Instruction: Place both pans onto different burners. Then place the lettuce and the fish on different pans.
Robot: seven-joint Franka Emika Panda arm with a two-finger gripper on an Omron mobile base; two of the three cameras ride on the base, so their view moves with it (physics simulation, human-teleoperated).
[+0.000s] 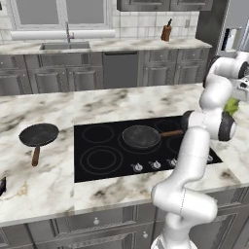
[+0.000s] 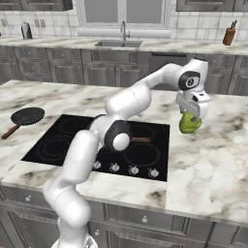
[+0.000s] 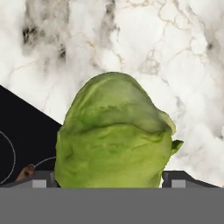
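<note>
A: Where is the lettuce relative to the gripper?

B: Directly between the two fingertips, in the hand view. One dark tip shows on each side of the head, and the green bulk bulges over both. The right base view shows the gripper pointing down at the lettuce, over marble counter just right of the cooktop.

A: So the fingers are shut on it?

B: They stand spread wide, flanking it. Whether they press its sides, I cannot tell; they may be bracketing it without contact. I also cannot tell whether the head rests on the counter or hangs just above it.

A: Its long axis?

B: It runs along the gripper's own line, narrow end away from the hand, so the fingers span its wide part.

A: And the pans?

B: One pan sits on the middle burner, handle pointing toward the arm. The other pan lies on the counter left of the cooktop — not yet on a burner.

A: Then the carry goes which way?

B: Leftward, I judge — the pan on the cooktop lies to the lettuce's left.
</note>
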